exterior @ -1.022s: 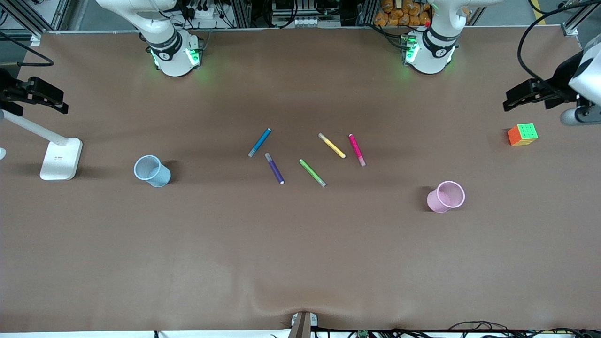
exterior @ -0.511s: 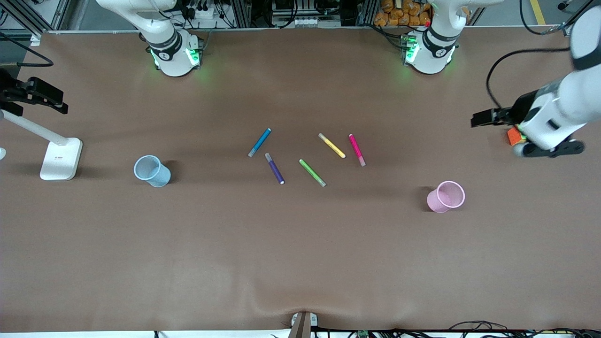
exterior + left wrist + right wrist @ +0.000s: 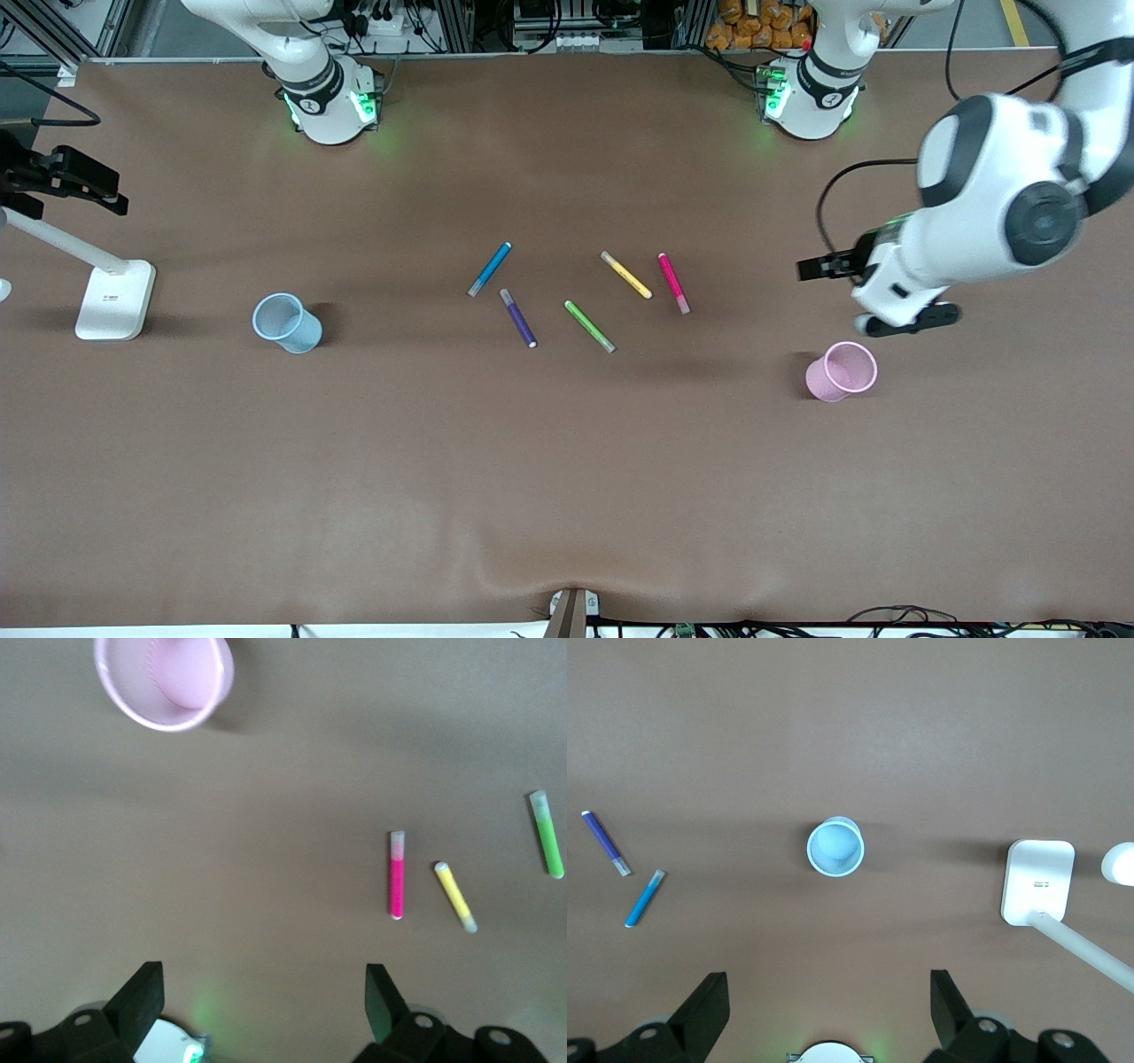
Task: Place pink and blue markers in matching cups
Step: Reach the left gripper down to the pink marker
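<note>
I am in the approach step; the left tool (image 3: 257, 992), fingers spread and empty, hangs over bare tabletop (image 3: 567, 461) just by the pink cup (image 3: 842, 371), swung in from the table's end over the last second; the pink marker (image 3: 673, 283) lies flat beside the yellow pen (image 3: 625, 275), so next I must carry on over it and descend; the right tool (image 3: 824, 992), spread, waits above the blue cup (image 3: 286, 322); the blue marker (image 3: 490, 268) lies untouched.

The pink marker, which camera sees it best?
The left wrist view: the pink marker lies large there, pale cap plain, beside the yellow pen. The front view shows it small. The right wrist view misses it.
</note>
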